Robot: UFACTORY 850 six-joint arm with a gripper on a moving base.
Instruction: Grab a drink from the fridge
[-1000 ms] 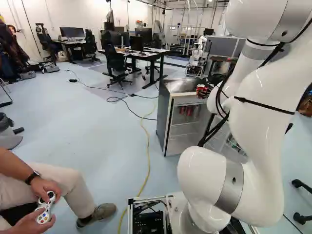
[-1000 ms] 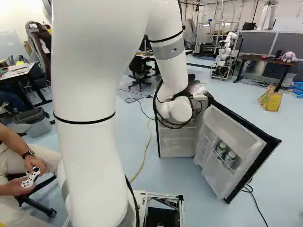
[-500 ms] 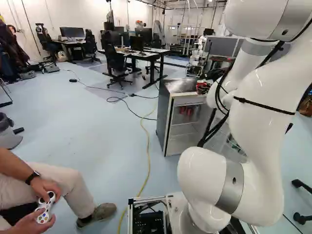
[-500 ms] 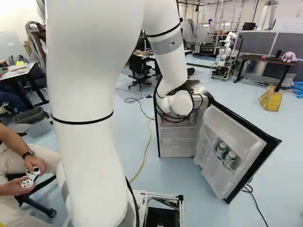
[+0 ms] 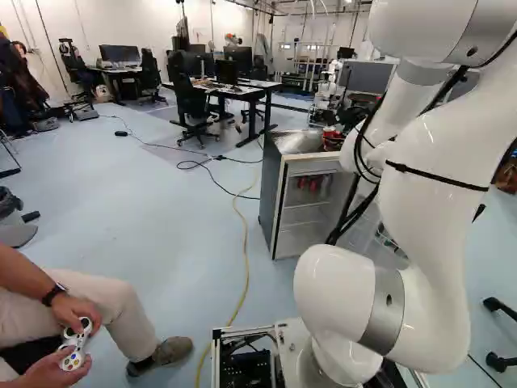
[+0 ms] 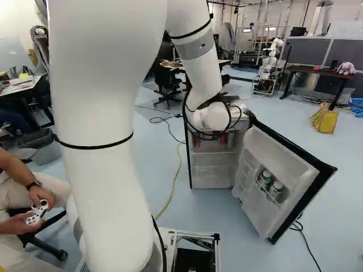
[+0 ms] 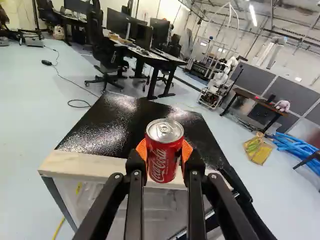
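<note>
Red can [image 7: 164, 151], clamped between jaws, parted around it

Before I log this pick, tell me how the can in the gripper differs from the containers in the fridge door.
The can is bright red, while the containers look greenish-grey. The can is clamped between the fingers of the gripper; the containers stand in a rack on the open fridge door. There is one can, against two containers. Both are rounded.
</note>
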